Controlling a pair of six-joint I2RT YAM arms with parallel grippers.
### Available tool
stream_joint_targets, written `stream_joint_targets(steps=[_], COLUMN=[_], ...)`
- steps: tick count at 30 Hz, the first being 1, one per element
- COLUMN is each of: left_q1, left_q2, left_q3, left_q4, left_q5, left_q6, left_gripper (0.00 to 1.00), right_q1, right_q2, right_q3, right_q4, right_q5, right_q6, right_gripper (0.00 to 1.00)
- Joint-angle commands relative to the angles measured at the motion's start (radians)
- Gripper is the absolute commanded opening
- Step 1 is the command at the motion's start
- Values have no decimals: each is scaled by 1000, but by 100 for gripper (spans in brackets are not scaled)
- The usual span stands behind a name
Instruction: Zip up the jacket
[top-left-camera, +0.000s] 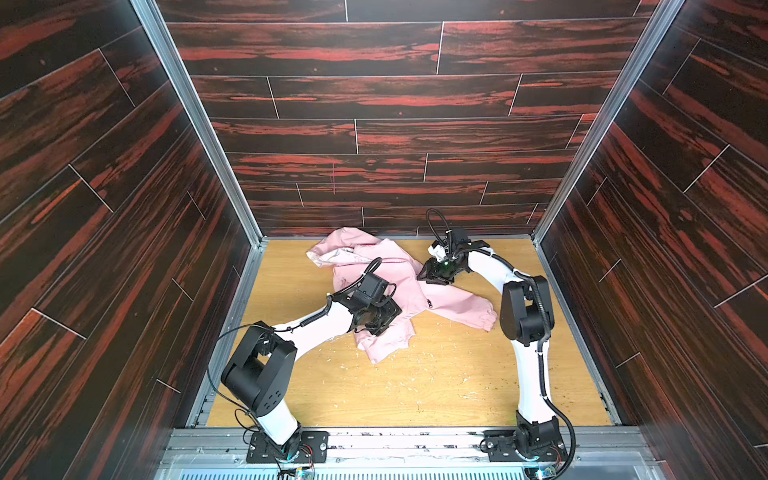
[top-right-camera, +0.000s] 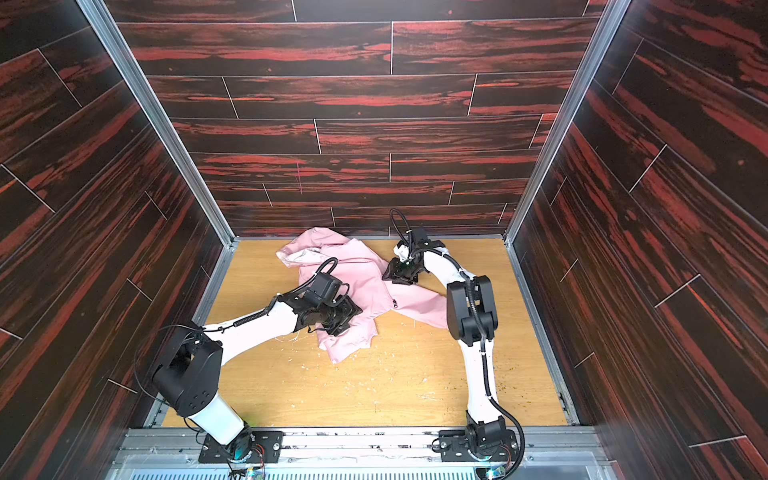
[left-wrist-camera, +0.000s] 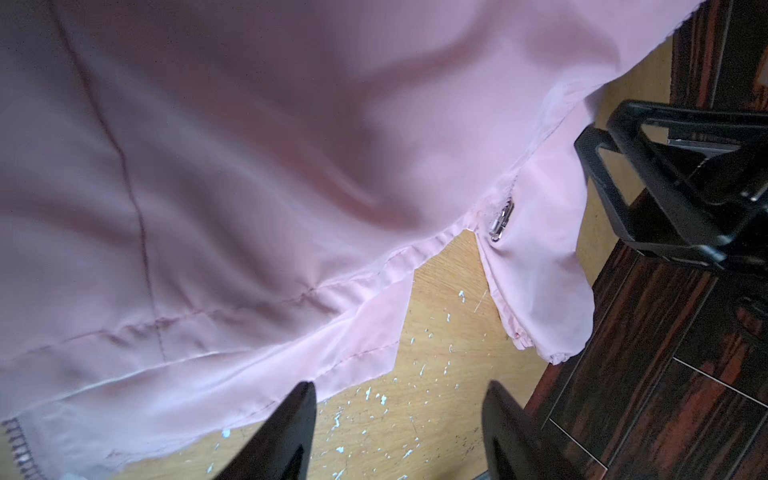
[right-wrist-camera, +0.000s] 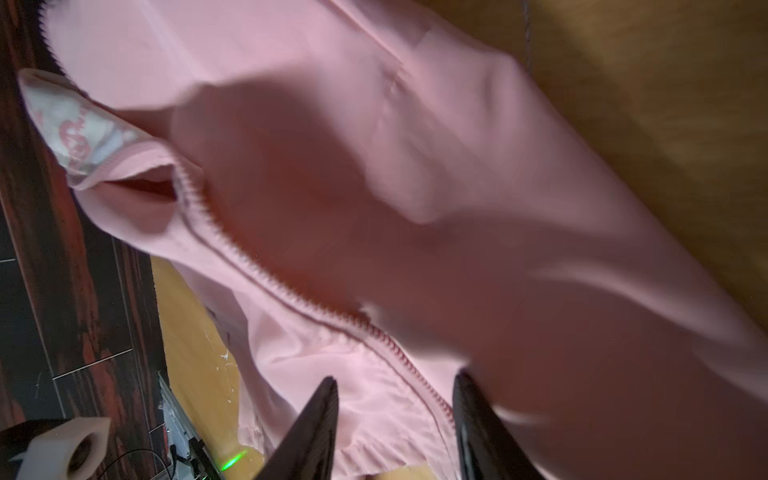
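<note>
Table (top-left-camera: 415, 386) holds the jacket (top-left-camera: 399, 270) beneath left tool (left-wrist-camera: 400, 386) and right tool (right-wrist-camera: 395, 377).

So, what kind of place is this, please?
Probably a robot test cell: dark wood-print wall panels in metal framing enclose a wooden tabletop, and the left arm and right arm are bolted to a rail at its front.
</note>
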Motion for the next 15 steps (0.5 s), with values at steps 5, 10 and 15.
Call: stream_joint_targets(steps=[5,10,15], left_q1=[11,14,17], left_q2=[-54,-67,-81], left_q3=[20,17,4], left_q4=[-65,-89,-99], left_q5=[-6,-7,-6], left_q6=[21,28,30], left_gripper=[67,67,67], right_q1=[11,19,25], right_q2=[100,122,142], right_q3=[31,32,31], right_q4=[-10,3,18], right_q5=[-42,-79,-121], right_q6=[-30,-38,-31], right_gripper=[49,49,49])
